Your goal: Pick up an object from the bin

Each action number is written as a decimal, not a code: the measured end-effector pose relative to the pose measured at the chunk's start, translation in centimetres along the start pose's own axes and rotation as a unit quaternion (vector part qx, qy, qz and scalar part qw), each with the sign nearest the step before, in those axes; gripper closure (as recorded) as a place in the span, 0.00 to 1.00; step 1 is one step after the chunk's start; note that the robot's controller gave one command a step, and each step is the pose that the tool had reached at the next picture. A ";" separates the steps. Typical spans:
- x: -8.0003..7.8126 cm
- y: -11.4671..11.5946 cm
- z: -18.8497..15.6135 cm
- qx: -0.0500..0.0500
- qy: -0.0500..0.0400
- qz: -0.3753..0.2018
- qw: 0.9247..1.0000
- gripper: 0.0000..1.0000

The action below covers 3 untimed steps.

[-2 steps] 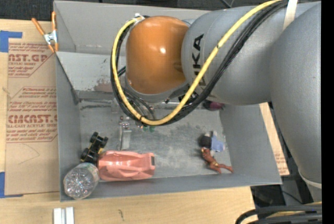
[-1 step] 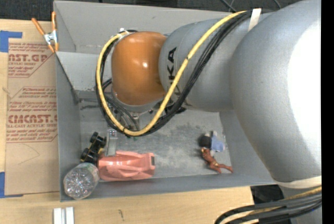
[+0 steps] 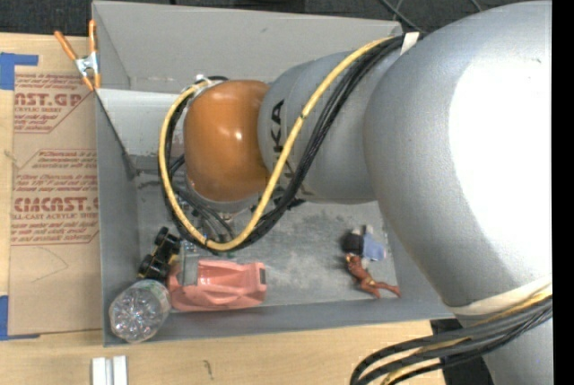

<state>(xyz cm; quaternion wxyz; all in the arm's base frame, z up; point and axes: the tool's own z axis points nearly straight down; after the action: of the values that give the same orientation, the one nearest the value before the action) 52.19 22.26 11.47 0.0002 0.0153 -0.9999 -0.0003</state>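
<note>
A dark part of my gripper's body (image 3: 212, 214) shows just under the orange dome, over the bin's left half. Right below it, against the near wall, lies a pink plastic piece (image 3: 221, 284). A small black toy-like part (image 3: 158, 254) sits to the left of that, by the left wall. In the near left corner rests a clear, crinkled round bottle (image 3: 139, 310).
At the near right of the bin lie a small black and blue block (image 3: 366, 244) and a thin orange-brown figure (image 3: 369, 277). The arm with its dome and yellow cables covers the bin's middle and far right.
</note>
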 end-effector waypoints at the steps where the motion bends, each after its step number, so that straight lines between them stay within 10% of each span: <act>1: -0.2 1.2 2.5 -0.001 -0.002 0.009 1.000 0.00; 3: 0.1 1.2 3.4 -0.002 -0.002 -0.003 1.000 0.00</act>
<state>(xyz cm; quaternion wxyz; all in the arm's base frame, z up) 52.03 23.40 8.11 -0.0022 0.0182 -0.9998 -0.0022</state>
